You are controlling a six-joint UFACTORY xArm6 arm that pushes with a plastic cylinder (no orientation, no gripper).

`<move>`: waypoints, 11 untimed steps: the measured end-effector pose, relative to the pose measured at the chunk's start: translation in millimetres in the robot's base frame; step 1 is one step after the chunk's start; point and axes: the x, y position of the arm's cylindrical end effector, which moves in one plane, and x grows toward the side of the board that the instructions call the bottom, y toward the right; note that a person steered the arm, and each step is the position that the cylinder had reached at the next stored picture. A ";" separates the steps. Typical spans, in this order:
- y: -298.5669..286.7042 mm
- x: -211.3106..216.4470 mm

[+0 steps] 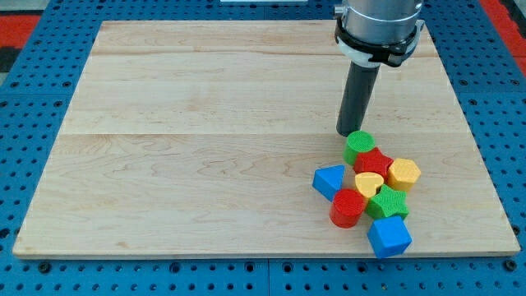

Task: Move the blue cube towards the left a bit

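Note:
The blue cube lies at the bottom of a cluster of blocks at the board's lower right, close to the board's bottom edge. It touches a green star block just above it. My tip is at the top of the cluster, just up and left of a green cylinder. The tip is well above the blue cube in the view, with the whole cluster between them.
The cluster also holds a red star block, a yellow hexagon block, a yellow heart block, a blue triangular block and a red cylinder. The wooden board rests on a blue pegboard.

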 end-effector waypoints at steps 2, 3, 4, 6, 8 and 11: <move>78.6 -52.8; 139.2 -50.9; 196.7 6.9; 225.8 128.2; 204.7 145.8; 147.0 181.3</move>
